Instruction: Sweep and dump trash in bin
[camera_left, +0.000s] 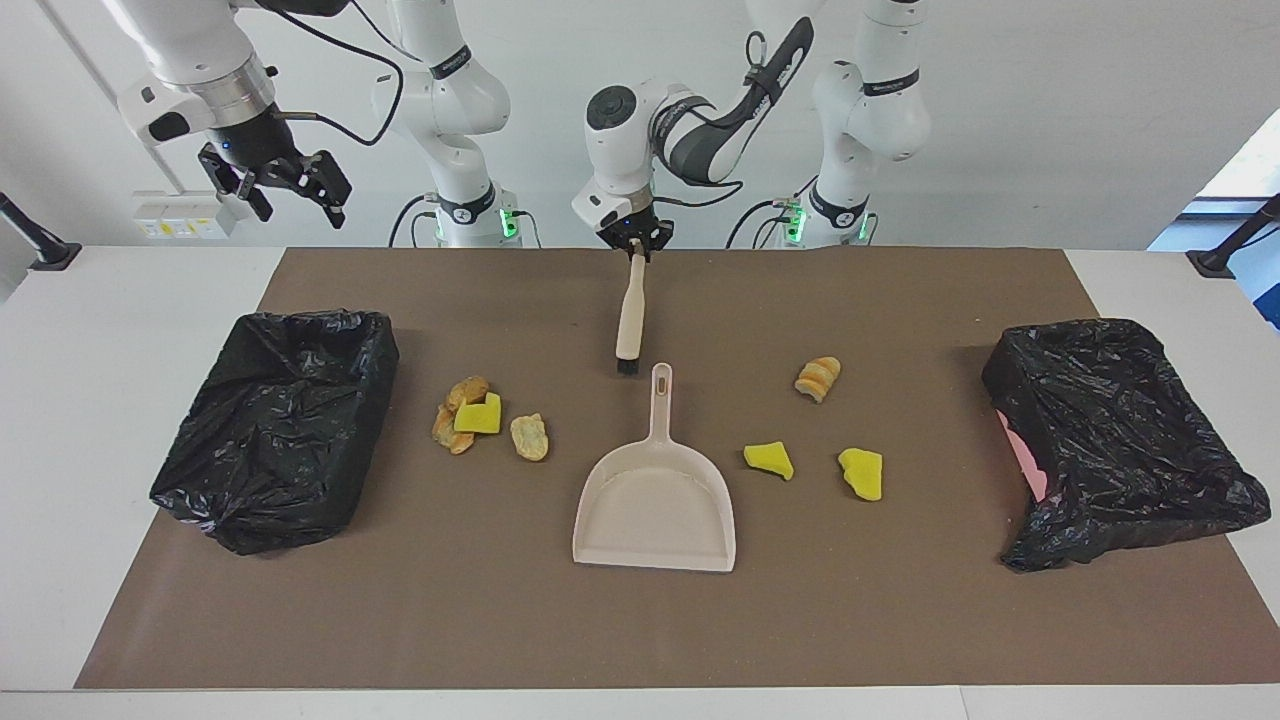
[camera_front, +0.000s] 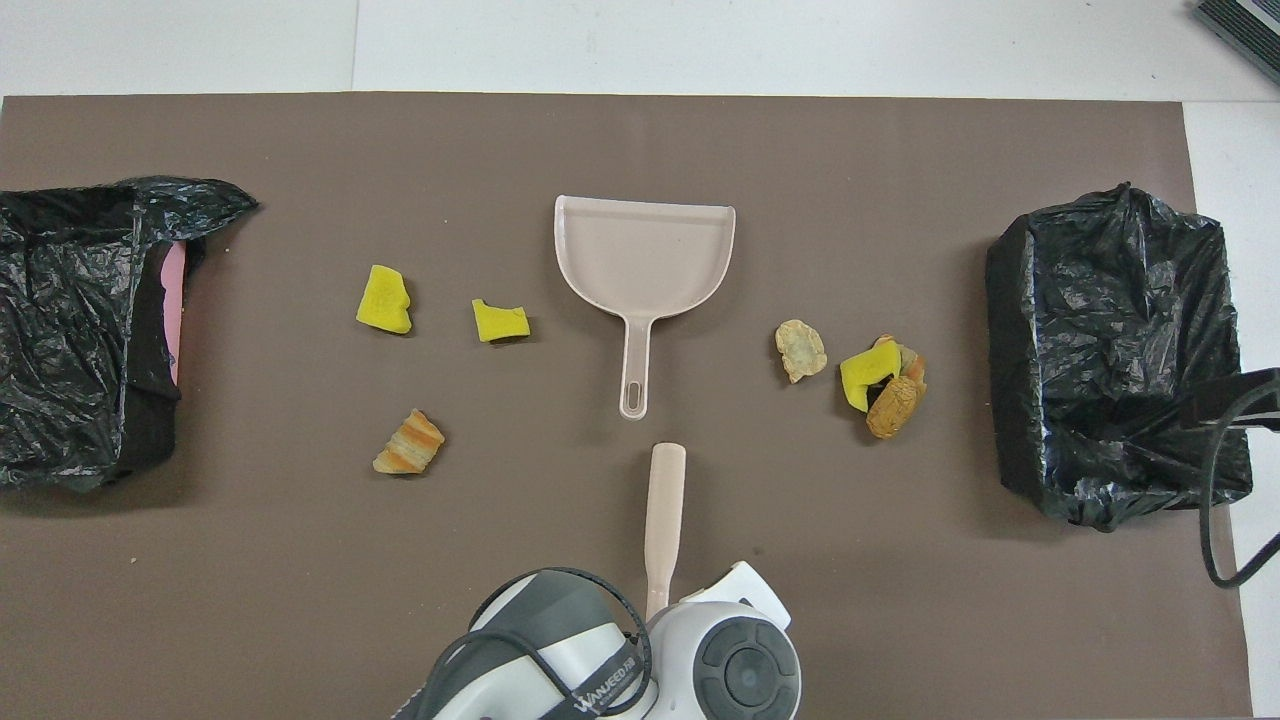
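My left gripper (camera_left: 636, 250) is shut on the top end of the beige brush (camera_left: 630, 315), whose black bristles point down at the mat just short of the dustpan's handle. In the overhead view the brush (camera_front: 665, 510) sticks out from under the left wrist. The beige dustpan (camera_left: 655, 500) lies flat at mid-mat. The trash is scattered on both sides of it: two yellow pieces (camera_left: 768, 460) (camera_left: 862, 472) and a bread lump (camera_left: 818, 378) toward the left arm's end, a small heap (camera_left: 465, 415) and one lump (camera_left: 529, 437) toward the right arm's end. My right gripper (camera_left: 297, 205) waits open, high over the right arm's end.
Two bins lined with black bags stand on the brown mat, one at the right arm's end (camera_left: 275, 425) and one at the left arm's end (camera_left: 1110, 430). A pink wall shows inside the latter. White table surrounds the mat (camera_front: 640, 620).
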